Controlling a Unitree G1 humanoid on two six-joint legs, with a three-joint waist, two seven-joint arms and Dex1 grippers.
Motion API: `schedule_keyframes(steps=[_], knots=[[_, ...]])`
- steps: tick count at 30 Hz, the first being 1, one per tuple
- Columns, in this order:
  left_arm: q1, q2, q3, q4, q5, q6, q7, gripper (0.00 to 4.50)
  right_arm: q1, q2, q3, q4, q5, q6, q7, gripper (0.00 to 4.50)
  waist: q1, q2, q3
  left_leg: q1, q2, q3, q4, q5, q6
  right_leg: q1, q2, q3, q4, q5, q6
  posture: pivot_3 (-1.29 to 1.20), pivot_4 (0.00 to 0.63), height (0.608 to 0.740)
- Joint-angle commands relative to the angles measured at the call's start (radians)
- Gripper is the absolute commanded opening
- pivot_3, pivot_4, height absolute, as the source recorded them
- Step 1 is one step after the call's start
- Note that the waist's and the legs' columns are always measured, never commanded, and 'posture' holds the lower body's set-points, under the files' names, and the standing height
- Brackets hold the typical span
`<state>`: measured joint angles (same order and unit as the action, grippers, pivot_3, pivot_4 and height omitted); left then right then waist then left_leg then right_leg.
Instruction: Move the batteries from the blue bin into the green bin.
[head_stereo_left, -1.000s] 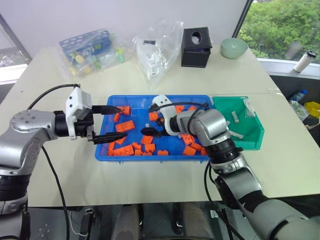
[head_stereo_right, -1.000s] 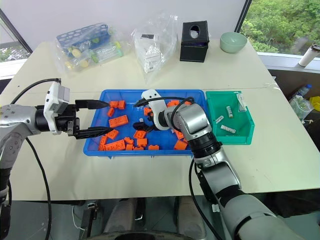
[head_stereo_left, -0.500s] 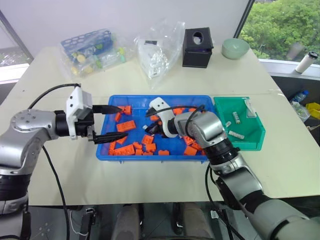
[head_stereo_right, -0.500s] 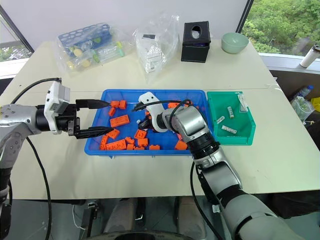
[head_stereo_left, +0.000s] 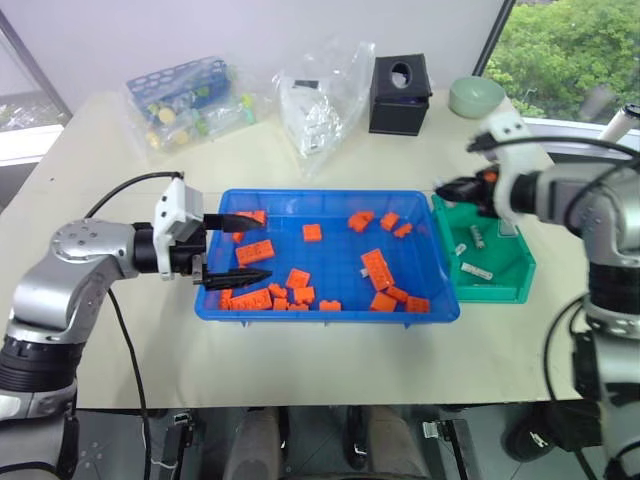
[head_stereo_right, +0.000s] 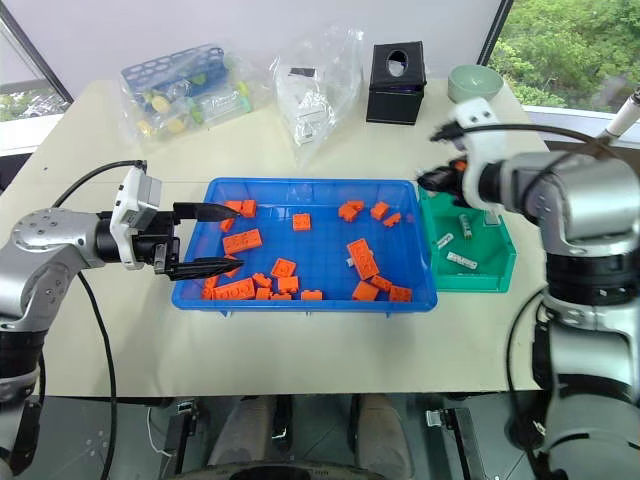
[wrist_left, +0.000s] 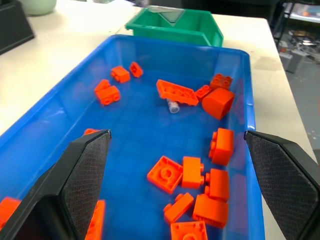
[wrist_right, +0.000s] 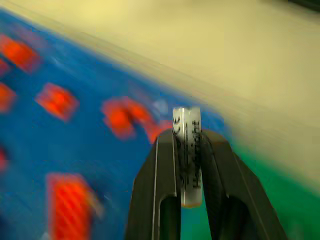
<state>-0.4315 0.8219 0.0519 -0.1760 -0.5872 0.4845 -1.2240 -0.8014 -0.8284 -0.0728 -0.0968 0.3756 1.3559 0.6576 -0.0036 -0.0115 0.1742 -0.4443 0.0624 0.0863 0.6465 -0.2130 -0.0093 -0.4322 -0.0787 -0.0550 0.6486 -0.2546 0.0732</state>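
A: status on containers?

B: Blue bin (head_stereo_left: 330, 312) center of table, mostly orange bricks (head_stereo_left: 377, 268) scattered inside, thickest cluster at its L end. One battery left in it (wrist_left: 173, 105), lying beside a long flat brick near the middle-right of the bin.

A: green bin?

B: Green bin (head_stereo_left: 520, 283) sits touching the blue bin's R end. Three batteries inside on the floor (head_stereo_left: 477, 270), lying loose, apart from each other. A clear plastic piece leans in its far corner; can't tell what it is.

A: grippers?

B: R gripper (wrist_right: 186, 150) clenched on a battery (wrist_right: 187, 150), which stands upright between the fingers w/ its top poking past the tips. In the head view the R gripper (head_stereo_left: 447, 188) is above the seam where blue bin meets green bin, at the far edge. L gripper (head_stereo_left: 245, 247) has jaws spread wide, holding nothing, over the L end of the blue bin, pointing along its length.

A: other stuff on table?

B: Far side: bagged blue tube rack (head_stereo_left: 190, 92), clear plastic bag (head_stereo_left: 322, 97), black box w/ round hole (head_stereo_left: 401, 94), pale green bowl (head_stereo_left: 476, 96). All well apart from the bins.
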Motion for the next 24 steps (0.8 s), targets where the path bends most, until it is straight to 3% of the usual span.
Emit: schedule_keyframes(steps=[1,5,9,12,16,20,24], knots=[[-0.028,-0.004,-0.002,0.004,0.009,-0.026,-0.012,4.50,0.066,-0.061,-0.051,-0.090,0.017,-0.012,0.011,0.58,-0.008,0.000,0.000,0.000,0.000,0.000,0.000,0.000,0.000,0.000,0.000,0.000,0.000,0.000,0.000,0.00,0.150,0.736],[-0.049,-0.018,-0.015,0.019,0.015,-0.031,-0.021,4.50,0.133,-0.073,-0.059,-0.112,0.007,-0.043,-0.008,2.49,-0.011,0.000,0.000,0.000,0.000,0.000,0.000,0.000,0.000,0.000,0.001,0.000,0.000,0.000,0.000,0.00,0.150,0.736],[-0.064,-0.025,-0.025,0.026,0.017,-0.033,-0.025,4.50,0.096,-0.064,-0.067,-0.092,0.007,-0.076,-0.021,4.38,-0.009,0.000,0.000,0.000,0.000,0.000,0.000,0.000,0.000,0.000,0.001,0.000,0.000,0.000,0.000,0.00,0.150,0.736],[-0.064,-0.024,-0.026,0.025,0.017,-0.034,-0.028,4.50,0.040,-0.030,-0.076,-0.131,0.054,-0.029,-0.019,4.38,-0.010,0.000,0.000,0.000,0.000,0.000,0.001,0.000,0.000,0.000,0.001,0.000,0.000,0.000,0.000,0.00,0.150,0.736],[-0.063,-0.024,-0.029,0.017,0.018,-0.033,-0.025,4.50,0.051,0.102,-0.084,-0.277,0.130,0.141,-0.065,4.38,-0.009,0.000,0.000,0.000,0.001,-0.001,0.000,0.000,0.000,0.000,0.001,0.000,0.000,0.000,0.000,0.00,0.150,0.736],[-0.060,-0.026,-0.026,0.006,0.015,-0.027,-0.017,4.50,0.126,0.255,-0.063,-0.382,0.122,0.235,-0.164,4.45,-0.004,-0.001,0.000,0.000,0.001,-0.002,0.001,0.000,0.000,0.001,0.001,0.000,0.000,0.000,0.000,0.00,0.150,0.736],[-0.057,-0.020,-0.022,0.002,0.012,-0.022,-0.018,4.50,0.181,0.326,-0.059,-0.423,0.145,0.259,-0.219,4.45,-0.004,-0.001,0.000,-0.001,0.000,-0.002,0.002,0.000,0.000,0.002,0.000,0.000,0.000,0.000,0.000,0.00,0.150,0.736]])
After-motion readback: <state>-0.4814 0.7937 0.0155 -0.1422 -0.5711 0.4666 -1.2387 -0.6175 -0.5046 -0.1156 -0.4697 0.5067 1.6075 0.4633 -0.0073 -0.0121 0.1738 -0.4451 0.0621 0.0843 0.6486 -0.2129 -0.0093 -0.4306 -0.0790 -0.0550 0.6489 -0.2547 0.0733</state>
